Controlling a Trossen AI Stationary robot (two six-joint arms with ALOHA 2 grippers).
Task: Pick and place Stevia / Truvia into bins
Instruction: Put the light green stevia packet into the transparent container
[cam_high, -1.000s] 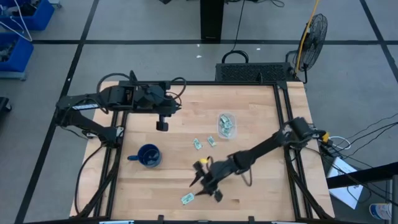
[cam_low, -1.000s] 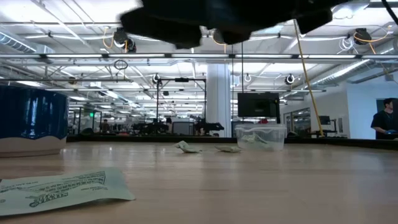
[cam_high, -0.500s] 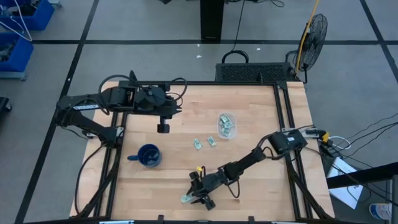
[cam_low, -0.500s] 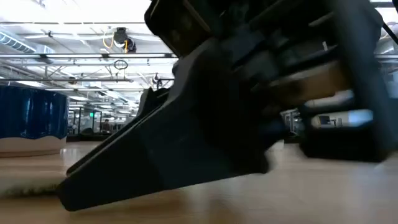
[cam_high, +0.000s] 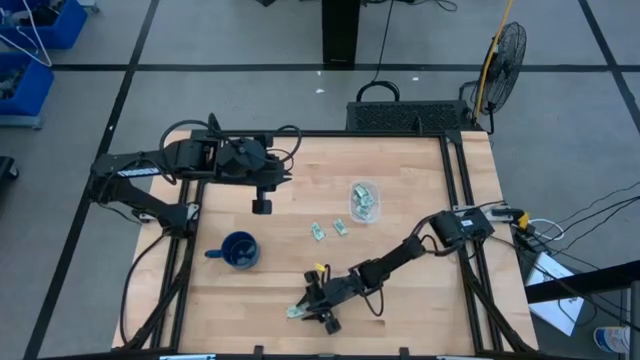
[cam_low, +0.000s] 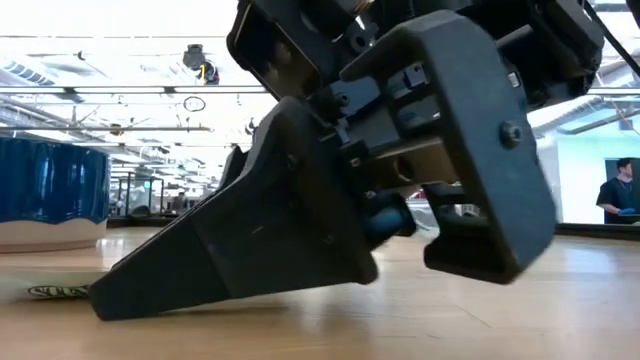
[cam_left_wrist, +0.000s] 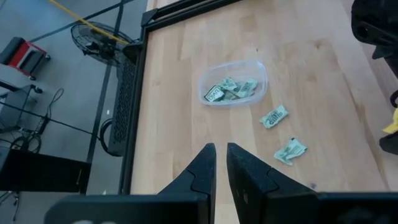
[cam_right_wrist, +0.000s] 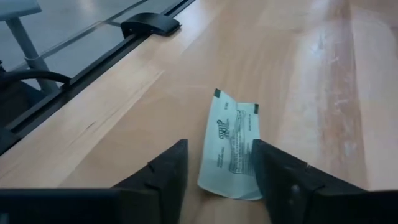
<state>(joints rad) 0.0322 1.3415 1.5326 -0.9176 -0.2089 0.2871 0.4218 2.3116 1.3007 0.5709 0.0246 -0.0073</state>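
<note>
One pale green and white Stevia packet (cam_right_wrist: 231, 152) lies flat near the table's near edge (cam_high: 296, 311). My right gripper (cam_right_wrist: 221, 148) is open and low over it (cam_high: 316, 306), one finger on each side of the packet's end. In the low view one finger (cam_low: 230, 250) reaches down to the tabletop beside the packet (cam_low: 55, 292). The clear bin (cam_high: 364, 200) (cam_left_wrist: 233, 90) holds several packets. Two more packets (cam_high: 317, 232) (cam_high: 340, 227) lie loose beside it. My left gripper (cam_left_wrist: 221, 162) is shut and hovers over the table's far left part (cam_high: 261, 204). My right gripper comes at the packet slanting down from the table's right, with its fingers along the packet's two long edges. One finger (cam_right_wrist: 280, 177) overlaps the packet's edge (cam_right_wrist: 252, 155) in the wrist view. I cannot tell whether it touches the packet, which lies flat on the table.
A dark blue mug (cam_high: 240, 250) (cam_low: 50, 195) stands left of the right gripper. The black frame rail (cam_right_wrist: 93, 68) runs along the table's near edge close to the packet. Bare wood lies between the mug, the loose packets and the bin.
My right gripper has moved mostly straight down, from higher above the packet to low over it, with its open fingers now astride the packet. In the low view the gripper has come to fill the picture and hides the bin.
</note>
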